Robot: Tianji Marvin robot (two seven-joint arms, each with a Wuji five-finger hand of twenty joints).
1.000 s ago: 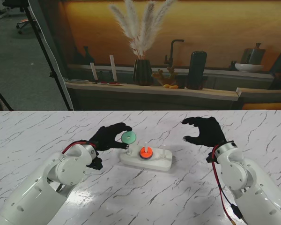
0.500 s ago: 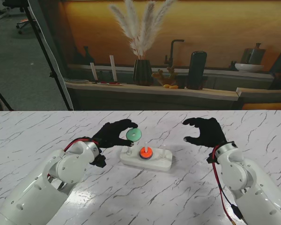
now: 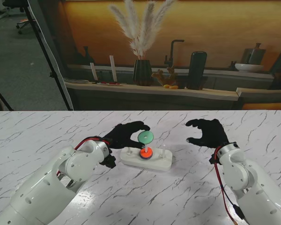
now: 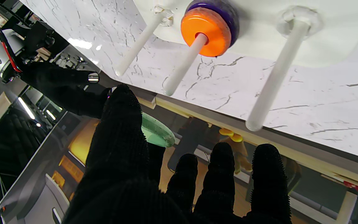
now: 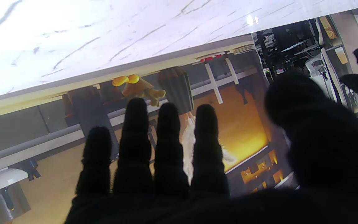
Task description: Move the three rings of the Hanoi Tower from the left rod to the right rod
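The white Hanoi base [image 3: 152, 161] lies mid-table with three upright rods. An orange ring [image 3: 145, 152] sits on a purple ring on the middle rod; the wrist view shows the same orange ring [image 4: 205, 31] over the purple ring [image 4: 227, 12]. The left rod [image 3: 129, 151] and right rod [image 3: 162, 150] are bare. My left hand [image 3: 129, 136] is shut on a green ring [image 3: 145, 137], pinched between thumb and finger, hanging just above the middle rod's tip. The green ring [image 4: 155, 132] shows edge-on behind my thumb. My right hand [image 3: 207, 132] hovers open to the right of the base, holding nothing.
The marble table [image 3: 187, 197] spreads all round the base. Beyond its far edge runs a counter with a dark vase of pampas grass [image 3: 141, 70], a black tap and a black cylinder [image 3: 197, 69]. My right hand's fingers [image 5: 166, 149] point toward my left hand.
My left hand has carried the green ring to the right, from over the left rod to over the middle rod. The right hand has barely shifted.
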